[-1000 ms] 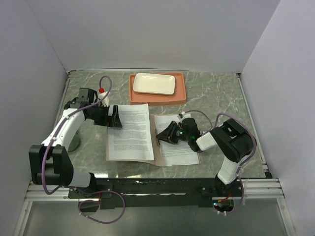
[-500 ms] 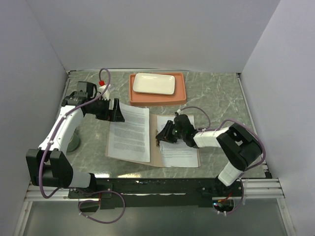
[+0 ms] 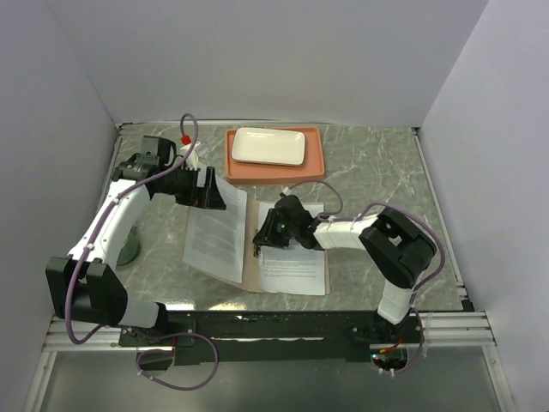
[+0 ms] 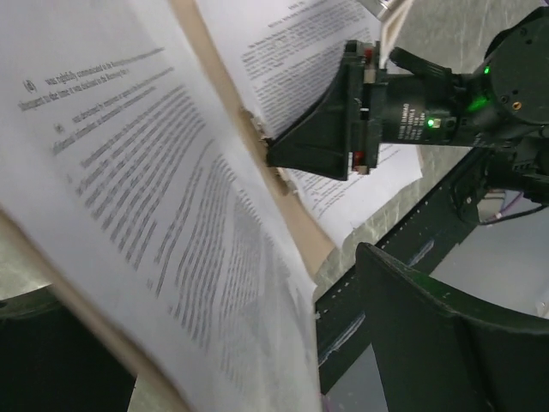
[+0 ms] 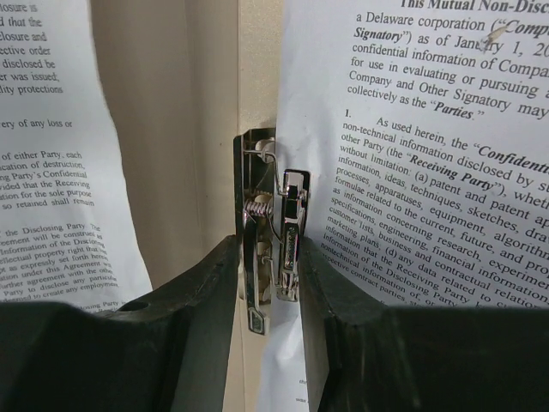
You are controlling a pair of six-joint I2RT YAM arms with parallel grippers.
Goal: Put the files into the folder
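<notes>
The tan folder lies open on the marble table, its left flap tilted up. One printed file lies on that raised flap. The other file lies flat on the right half. My left gripper is open at the flap's far edge. Flap and sheet pass between its wide-apart fingers. My right gripper is at the spine. In the right wrist view it is shut on the metal spring clip, between the left sheet and the right sheet.
An orange tray holding a white plate stands just behind the folder. The small white and red piece at the left gripper is its own cable plug. A grey round object sits by the left arm. White walls enclose the table.
The left gripper has risen and moved right, tilting the left flap and its sheet steeper. The right gripper and the whole folder have shifted left.
</notes>
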